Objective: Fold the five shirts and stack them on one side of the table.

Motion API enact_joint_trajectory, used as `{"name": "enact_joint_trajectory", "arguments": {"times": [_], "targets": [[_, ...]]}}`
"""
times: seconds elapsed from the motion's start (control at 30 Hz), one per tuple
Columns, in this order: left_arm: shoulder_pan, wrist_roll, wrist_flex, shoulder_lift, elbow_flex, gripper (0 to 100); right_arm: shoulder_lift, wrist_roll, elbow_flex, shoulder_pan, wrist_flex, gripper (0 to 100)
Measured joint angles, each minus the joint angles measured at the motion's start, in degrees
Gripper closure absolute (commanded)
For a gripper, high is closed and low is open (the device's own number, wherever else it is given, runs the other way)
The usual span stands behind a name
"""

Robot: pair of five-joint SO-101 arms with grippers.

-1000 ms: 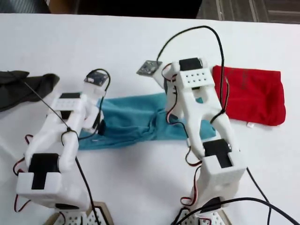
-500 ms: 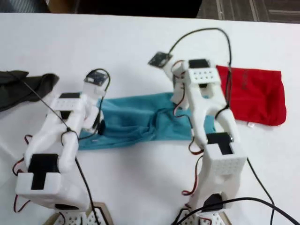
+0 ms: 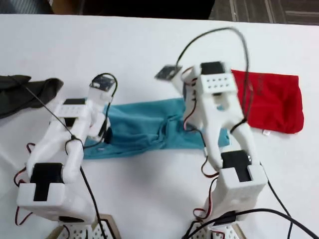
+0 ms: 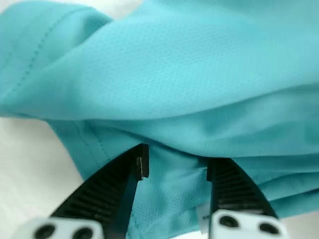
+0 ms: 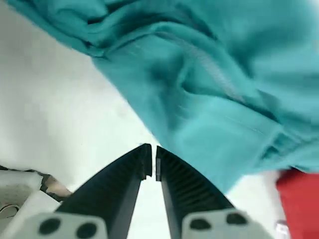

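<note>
A teal shirt (image 3: 144, 127) lies in a rumpled, folded strip across the middle of the table. My left gripper (image 4: 175, 167) is open at the shirt's left end, its jaws straddling a fold of teal cloth (image 4: 189, 84). My right gripper (image 5: 150, 162) is shut on nothing and hangs over bare table just off the near edge of the teal shirt (image 5: 214, 99), near its right end. To the right of the teal strip lies a folded red shirt (image 3: 271, 102), whose corner (image 5: 299, 199) is in the right wrist view. A dark grey shirt (image 3: 25, 92) is crumpled at the table's left edge.
The white table (image 3: 124, 50) is bare along its far side. Black cables loop over both arms, one arching high above the right arm (image 3: 219, 124). Both arm bases stand at the near edge.
The right arm has swung to the right, toward the red shirt, and the teal shirt's right part has shifted a little. The left arm has not moved.
</note>
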Motion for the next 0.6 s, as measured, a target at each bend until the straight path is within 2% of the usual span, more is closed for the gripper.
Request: {"name": "enact_joint_trajectory", "arguments": {"times": [0.23, 0.43, 0.6], "targets": [[0.0, 0.0, 0.0, 0.0, 0.0, 79, -0.09, 0.09, 8.26, -0.44, -12.92, 97.2], [0.0, 0.0, 0.0, 0.0, 0.0, 79, -0.09, 0.18, 8.7, 3.96, -25.76, 97.2], [0.0, 0.0, 0.0, 0.0, 0.0, 79, -0.09, 0.18, 8.88, 4.75, -28.84, 97.2]]}}
